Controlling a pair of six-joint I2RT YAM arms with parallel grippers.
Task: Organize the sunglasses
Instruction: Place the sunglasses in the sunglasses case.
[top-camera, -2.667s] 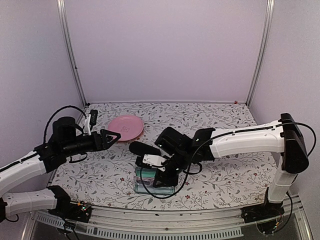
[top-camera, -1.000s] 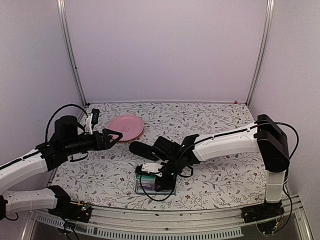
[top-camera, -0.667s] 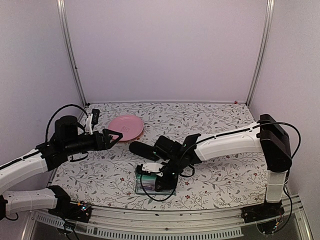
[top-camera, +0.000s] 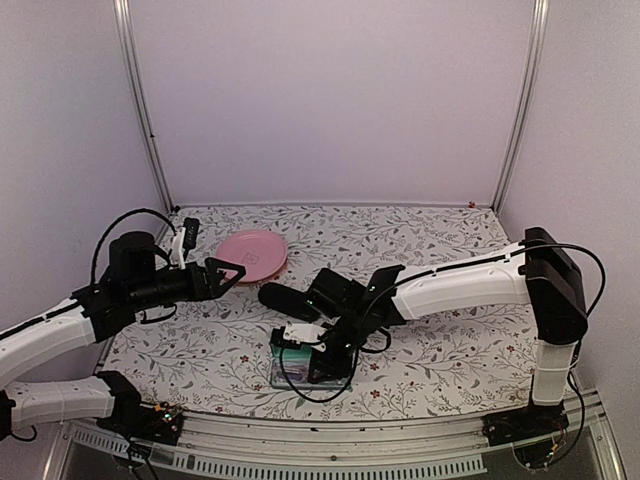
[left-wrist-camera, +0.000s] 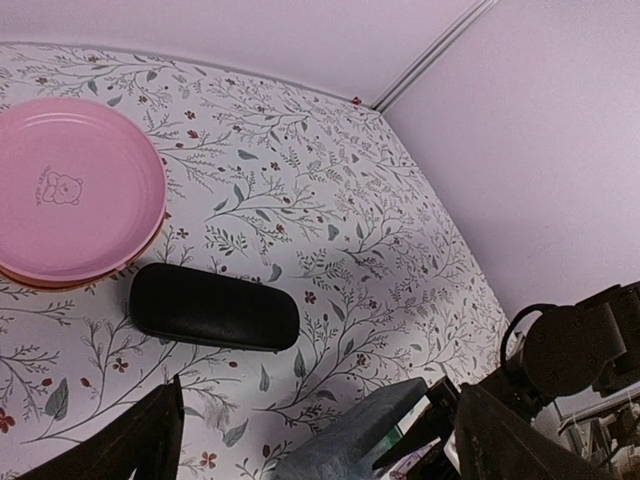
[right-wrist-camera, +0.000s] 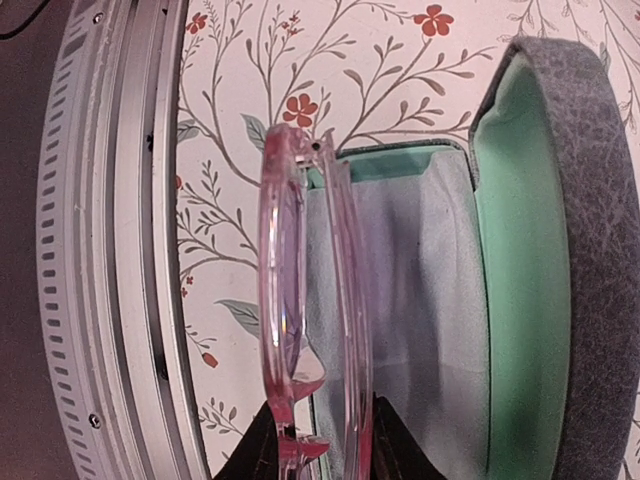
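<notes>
Right gripper (top-camera: 322, 352) is clamped on the sunglasses (right-wrist-camera: 300, 300), the pale pink see-through pair, folded flat. In the right wrist view we see them edge-on, pinched at their 6 o'clock end between the two fingers (right-wrist-camera: 262, 448), with the frame running up toward 12. They hang over the open grey-blue case (right-wrist-camera: 590, 230), above its rim on the side nearest the metal rail (right-wrist-camera: 110, 250). In that view the rail sits at 9 o'clock and the case fills 12 through 5. The case has a mint green lining, and a light blue cloth (right-wrist-camera: 420, 290) lies in its tray. We cannot tell whether the glasses touch the cloth or the rim. From the top camera the grey-blue case is at 6 o'clock on the worktop (top-camera: 450, 240), close to the near edge and mostly covered by the right gripper and wrist. Left gripper (top-camera: 226, 272) is released, jaws spread wide with nothing between them. It hovers at 9 o'clock of the worktop, well apart from the grey-blue case. A pink plate (top-camera: 255, 252) lies just beside its tips at 1 o'clock. A black case (top-camera: 283, 297), oval and closed, lies between the plate and the grey-blue case, just beside the right wrist. The left wrist view agrees: plate at 9–10 o'clock, black case just beside it toward the centre, a corner of the grey-blue case at 6.
</notes>
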